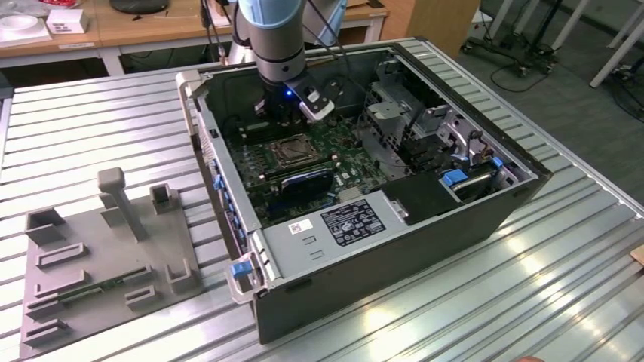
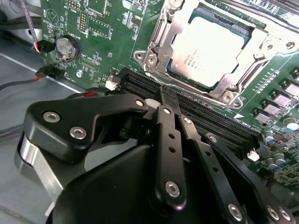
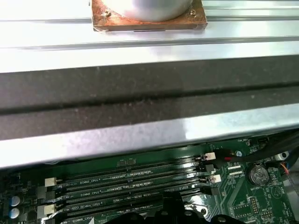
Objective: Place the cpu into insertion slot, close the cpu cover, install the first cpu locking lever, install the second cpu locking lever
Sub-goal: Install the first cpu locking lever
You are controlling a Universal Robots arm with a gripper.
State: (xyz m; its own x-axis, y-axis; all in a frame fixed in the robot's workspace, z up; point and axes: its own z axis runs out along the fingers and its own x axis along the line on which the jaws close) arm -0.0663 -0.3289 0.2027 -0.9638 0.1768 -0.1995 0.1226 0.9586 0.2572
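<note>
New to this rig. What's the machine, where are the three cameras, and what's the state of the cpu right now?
It's a single robot arm with a gripper, reaching into an open computer case that lies on a ribbed metal table. The exterior view looks down on the whole scene; both wrist views ride on the arm.

In the second wrist view the gripper's fingers are together and hold nothing, above the black memory slots. The cpu sits in the insertion slot, with the cpu cover down around it. A grey fixture tray lies at the exterior view's left.
</note>
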